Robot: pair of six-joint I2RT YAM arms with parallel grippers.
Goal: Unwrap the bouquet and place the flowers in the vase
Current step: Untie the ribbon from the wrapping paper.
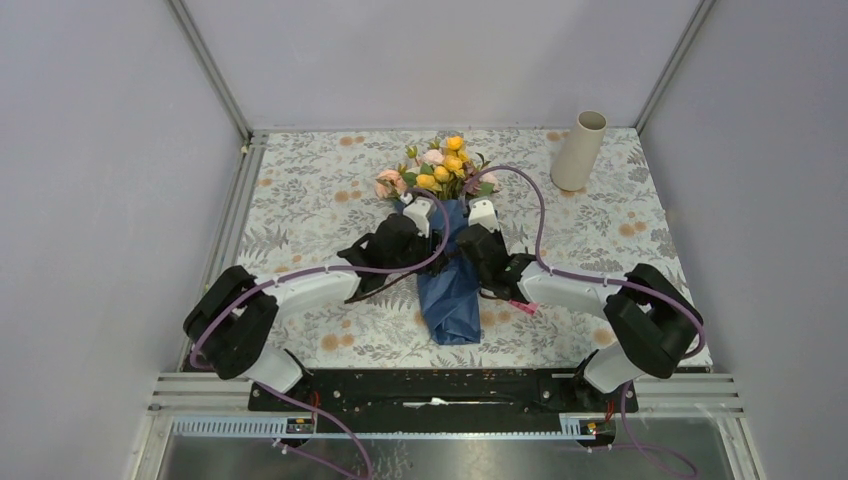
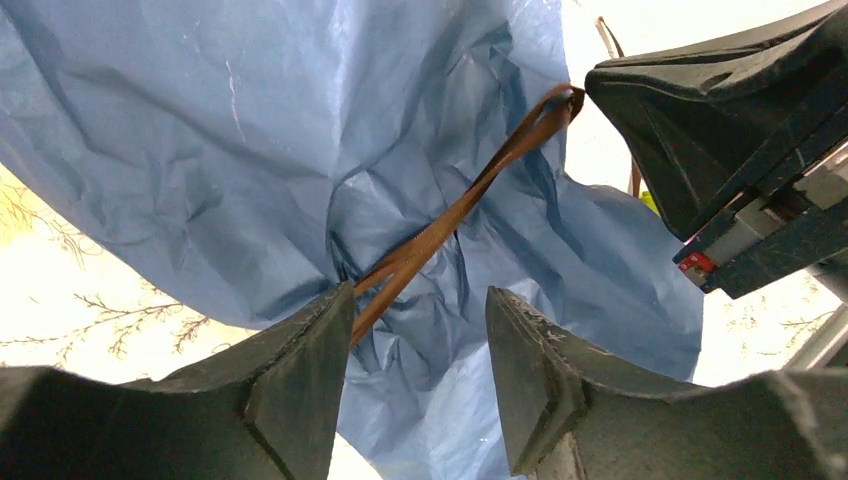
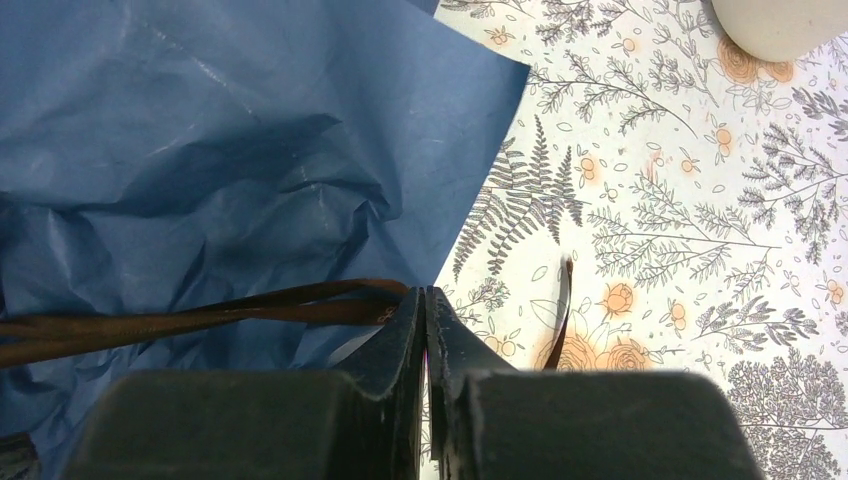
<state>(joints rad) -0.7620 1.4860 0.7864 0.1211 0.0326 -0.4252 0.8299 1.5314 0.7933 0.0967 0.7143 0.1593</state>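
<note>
The bouquet lies mid-table, wrapped in crinkled blue paper [image 1: 450, 290], with the flowers [image 1: 440, 170], yellow, pink and cream roses, pointing away from me. A brown ribbon [image 2: 450, 215] runs taut across the paper. My right gripper [image 3: 425, 292] is shut on the ribbon [image 3: 250, 305] at the paper's right edge. A loose ribbon end [image 3: 565, 300] hangs on the far side of its fingers. My left gripper [image 2: 420, 300] is open over the paper, and the ribbon passes beside its left finger [image 2: 300, 380]. The beige vase [image 1: 578, 150] stands upright at the back right.
In the left wrist view, the right gripper's black body [image 2: 730, 140] sits close at upper right. The floral tablecloth [image 3: 680, 200] covers the table. Grey walls and metal rails [image 1: 240, 200] enclose the table on three sides. The vase base [image 3: 780, 20] shows in the right wrist view.
</note>
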